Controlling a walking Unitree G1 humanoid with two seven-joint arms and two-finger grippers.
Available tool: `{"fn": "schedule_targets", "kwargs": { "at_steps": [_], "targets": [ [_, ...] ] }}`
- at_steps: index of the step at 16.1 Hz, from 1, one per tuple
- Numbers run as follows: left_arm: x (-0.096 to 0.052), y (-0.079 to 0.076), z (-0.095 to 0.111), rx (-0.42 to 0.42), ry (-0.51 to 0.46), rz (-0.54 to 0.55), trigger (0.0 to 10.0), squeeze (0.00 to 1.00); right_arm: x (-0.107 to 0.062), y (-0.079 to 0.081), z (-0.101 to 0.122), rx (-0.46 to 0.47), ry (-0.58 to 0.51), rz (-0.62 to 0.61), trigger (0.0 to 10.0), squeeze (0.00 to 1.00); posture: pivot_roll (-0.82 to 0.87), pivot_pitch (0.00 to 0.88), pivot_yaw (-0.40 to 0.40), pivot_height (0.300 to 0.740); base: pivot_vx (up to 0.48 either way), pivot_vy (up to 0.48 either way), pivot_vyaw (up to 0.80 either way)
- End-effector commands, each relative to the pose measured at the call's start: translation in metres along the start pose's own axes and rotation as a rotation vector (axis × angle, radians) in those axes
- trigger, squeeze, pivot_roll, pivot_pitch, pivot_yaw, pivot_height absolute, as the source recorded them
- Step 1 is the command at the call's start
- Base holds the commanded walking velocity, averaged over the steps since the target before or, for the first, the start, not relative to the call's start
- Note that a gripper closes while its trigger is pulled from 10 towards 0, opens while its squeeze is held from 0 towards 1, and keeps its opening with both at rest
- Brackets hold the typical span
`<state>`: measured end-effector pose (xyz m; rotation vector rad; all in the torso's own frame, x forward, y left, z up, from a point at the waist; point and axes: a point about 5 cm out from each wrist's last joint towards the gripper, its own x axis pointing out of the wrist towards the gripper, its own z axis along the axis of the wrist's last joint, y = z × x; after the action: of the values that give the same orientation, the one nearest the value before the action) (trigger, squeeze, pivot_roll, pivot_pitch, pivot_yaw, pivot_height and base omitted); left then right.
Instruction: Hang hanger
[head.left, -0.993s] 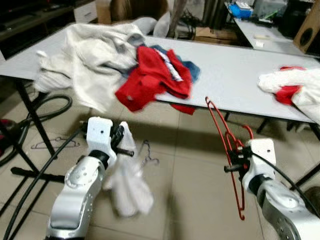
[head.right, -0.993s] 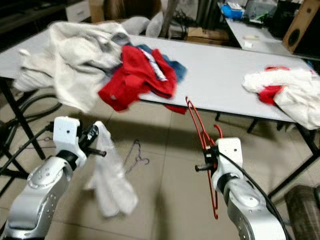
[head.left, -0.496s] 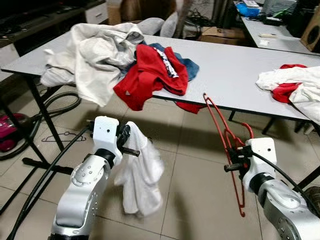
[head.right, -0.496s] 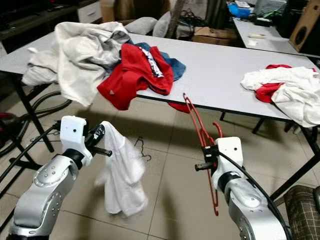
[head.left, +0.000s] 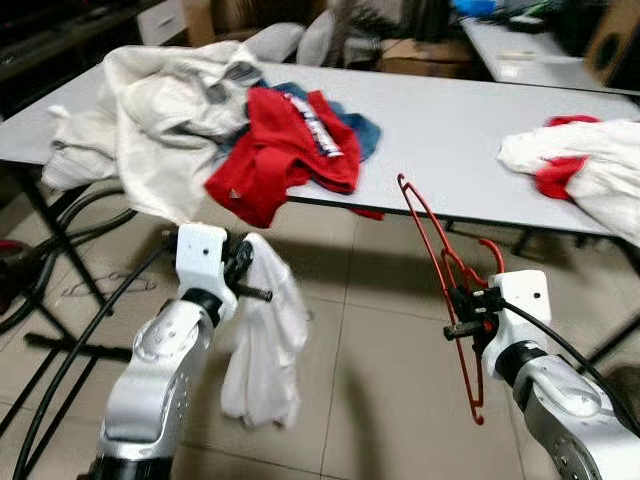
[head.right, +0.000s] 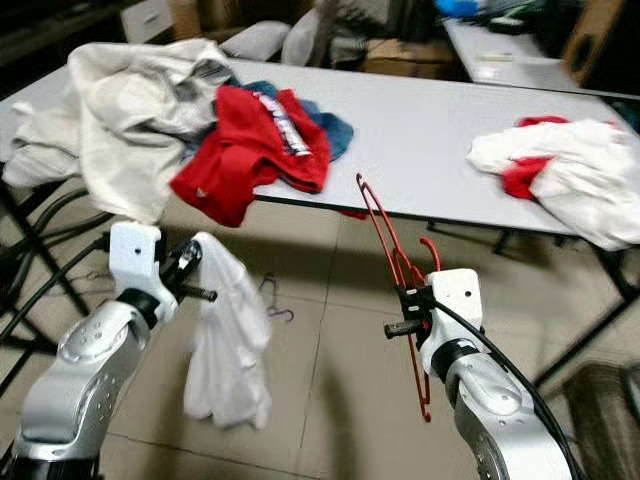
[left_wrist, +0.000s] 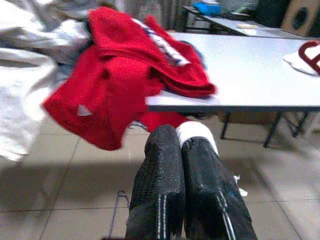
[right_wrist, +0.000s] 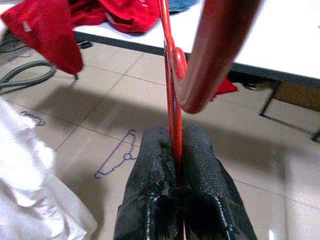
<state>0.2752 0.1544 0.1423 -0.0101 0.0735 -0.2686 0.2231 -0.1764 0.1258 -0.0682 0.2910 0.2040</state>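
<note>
Right gripper (head.left: 462, 312) clamps thin red hanger (head.left: 441, 268); left gripper (head.left: 252, 282) pinches limp white cloth (head.left: 262, 345).

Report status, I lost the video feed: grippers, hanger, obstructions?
Left gripper shut on white garment. Right gripper shut on red hanger, held off the floor. Clothes-piled table ahead.

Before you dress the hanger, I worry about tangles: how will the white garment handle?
Probably floppy: the white garment hangs limp in long folds from the left gripper. Likely light, since a pinch of cloth carries it. It may swing; the red hanger in the right gripper looks rigid.
</note>
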Motion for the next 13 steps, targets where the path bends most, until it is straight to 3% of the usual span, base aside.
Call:
{"fn": "schedule_targets", "kwargs": {
  "at_steps": [1,6,8,9,10,13],
  "targets": [
    [0.000,0.004,0.004,0.008,-0.019,0.005,10.0,0.00,0.001,0.002,0.008,-0.005,-0.041,0.019,10.0,0.00,-0.04,0.000,-0.011,0.740,0.368,0.000,0.00],
    [0.007,0.008,0.012,0.026,-0.041,-0.006,10.0,0.00,0.002,0.000,0.015,-0.013,-0.077,0.053,10.0,0.00,-0.03,0.000,-0.016,0.740,0.370,0.000,-0.57],
    [0.026,0.012,0.038,0.063,-0.107,-0.054,10.0,0.00,-0.010,-0.011,0.030,-0.075,-0.128,0.240,10.0,0.00,-0.03,0.000,-0.014,0.740,0.368,0.000,0.00],
    [0.028,0.013,0.042,0.065,-0.116,-0.059,10.0,0.00,-0.013,-0.011,0.032,-0.098,-0.130,0.283,10.0,0.00,-0.03,0.000,-0.014,0.740,0.368,0.000,0.00],
    [0.037,0.015,0.054,0.073,-0.143,-0.076,10.0,0.00,-0.026,-0.014,0.037,-0.144,-0.119,0.406,10.0,0.00,-0.03,0.000,-0.011,0.740,0.368,0.000,0.00],
    [0.057,0.018,0.079,0.112,-0.187,-0.113,10.0,0.00,-0.048,-0.026,0.049,-0.209,-0.082,0.568,10.0,0.00,-0.04,0.000,-0.006,0.740,0.370,0.000,0.00]
  ]
}}
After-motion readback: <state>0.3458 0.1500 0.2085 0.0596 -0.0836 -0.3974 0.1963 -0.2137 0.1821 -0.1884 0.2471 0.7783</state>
